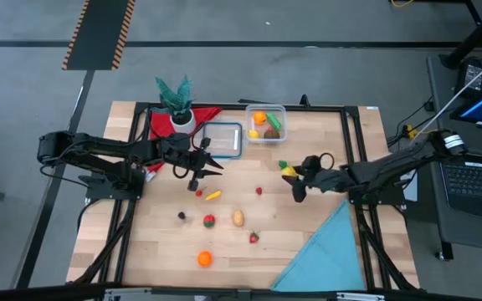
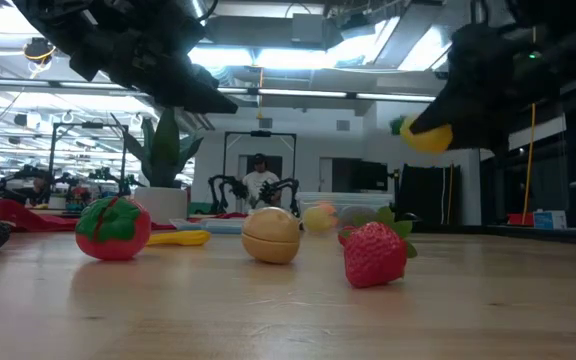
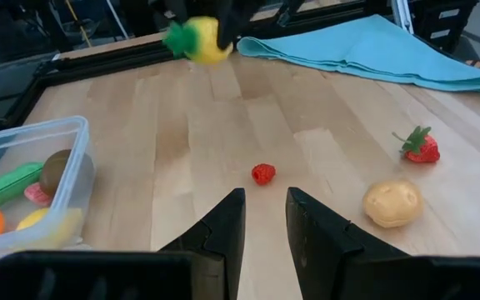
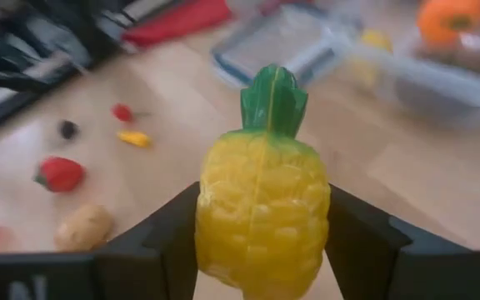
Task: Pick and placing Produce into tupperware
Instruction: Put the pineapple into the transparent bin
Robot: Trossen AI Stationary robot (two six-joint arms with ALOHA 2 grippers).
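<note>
Your left gripper hangs over the table just in front of the lid, its fingers slightly parted and holding nothing. On the wood toward the near edge lie a tomato, a potato, a strawberry and an orange. At the far edge, the tub already holds several pieces. Your right gripper hovers in front of the tub, clamped on a toy pineapple.

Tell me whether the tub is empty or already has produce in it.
Not empty. The tub holds an orange piece, a green one and others; its lid lies beside it.
</note>
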